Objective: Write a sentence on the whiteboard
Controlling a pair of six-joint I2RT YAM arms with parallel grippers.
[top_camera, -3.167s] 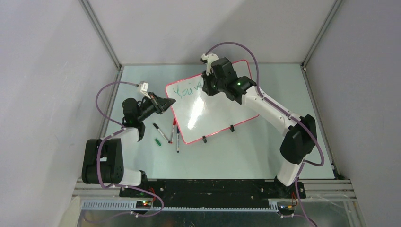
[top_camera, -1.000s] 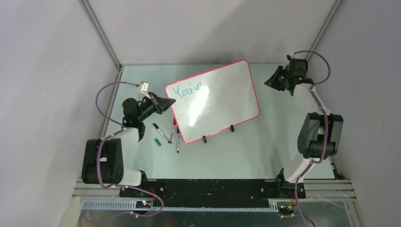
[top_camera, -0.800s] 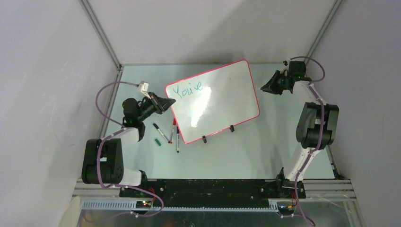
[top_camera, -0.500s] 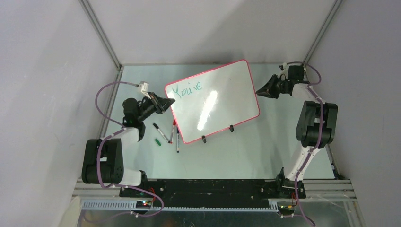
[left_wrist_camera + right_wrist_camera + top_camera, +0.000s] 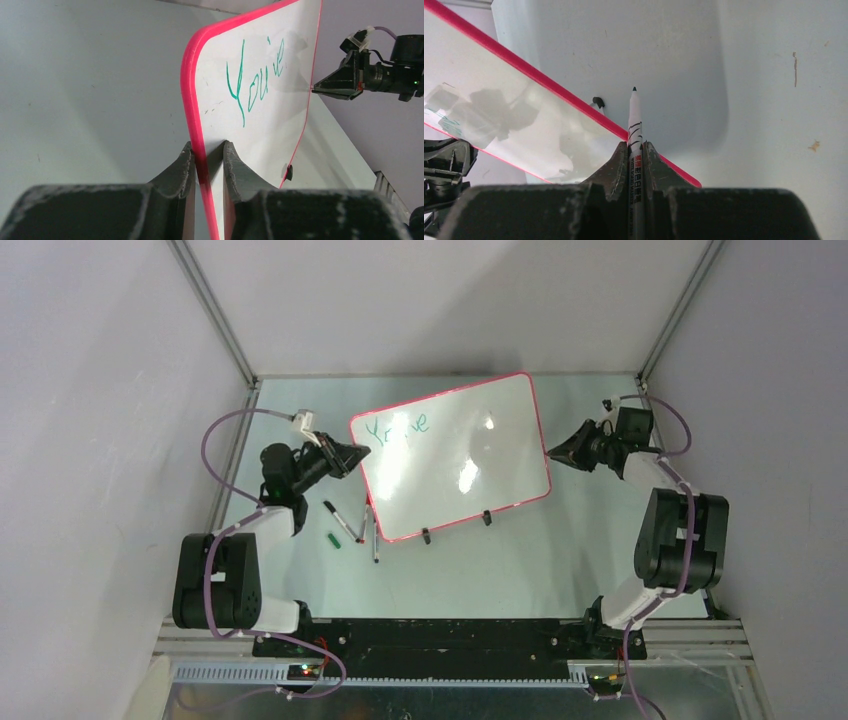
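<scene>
**Whiteboard on the far middle of the counter, one word written**

The whiteboard stands slightly askew on the far middle of the counter. Its two black clip feet are on the near long edge. Of the sentence we read only one teal word, "You've", in the board's far-left corner. The rest of the face is glossy white with glare spots.

The left gripper is at the board's left short edge. In its wrist view the pink rim stands between the two fingers, one on each face. We cannot tell whether they press the board or only stand around it.

The right gripper sits just beside the right short edge. It is clamped on a marker with a white barrel and black print. The marker's dark teal tip reaches past the fingers towards the rim. We cannot tell whether the tip touches the rim.

Loose pens lie on the counter just beside the board's near-left corner. A small green cap lies near them.
</scene>
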